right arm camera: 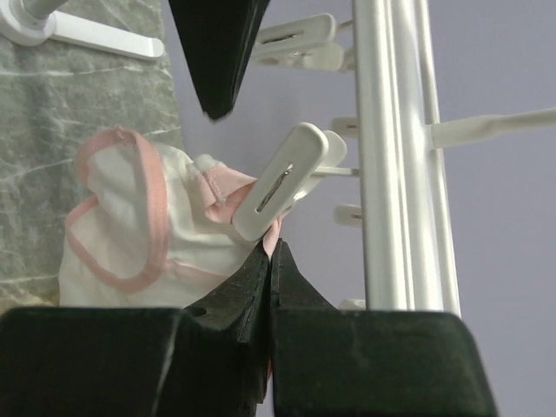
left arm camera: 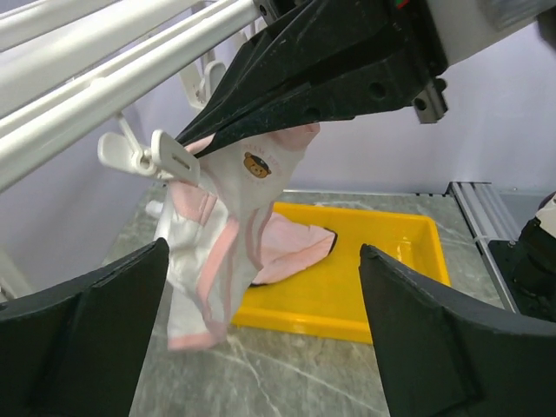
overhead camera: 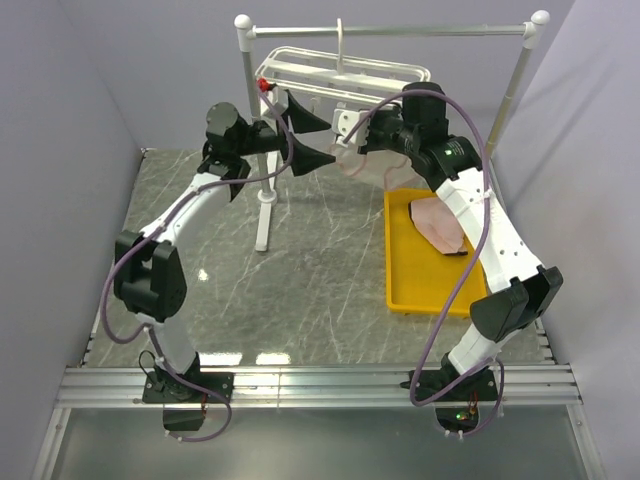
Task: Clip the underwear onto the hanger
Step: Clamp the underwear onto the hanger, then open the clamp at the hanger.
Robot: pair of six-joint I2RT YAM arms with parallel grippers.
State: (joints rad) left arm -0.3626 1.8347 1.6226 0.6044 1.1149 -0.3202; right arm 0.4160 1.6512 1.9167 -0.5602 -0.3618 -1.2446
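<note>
The white hanger (overhead camera: 340, 72) hangs from the grey rail at the back. Below it dangles a pale pink and white underwear (left arm camera: 217, 261) with a small bear patch. One white clip (right arm camera: 278, 182) of the hanger bites its top edge. My right gripper (right arm camera: 271, 252) is shut on that same edge, just below the clip. My left gripper (left arm camera: 264, 252) stands wide open facing the hanging fabric, with nothing between its fingers; one finger (right arm camera: 217, 52) shows in the right wrist view. A second pink underwear (overhead camera: 440, 225) with dark trim lies in the yellow tray (overhead camera: 400, 290).
The grey rail stand (overhead camera: 265, 200) with white ball ends rises just behind both grippers. More white clips (right arm camera: 295, 39) hang along the hanger bars (right arm camera: 391, 156). The yellow tray sits on the marble table at the right.
</note>
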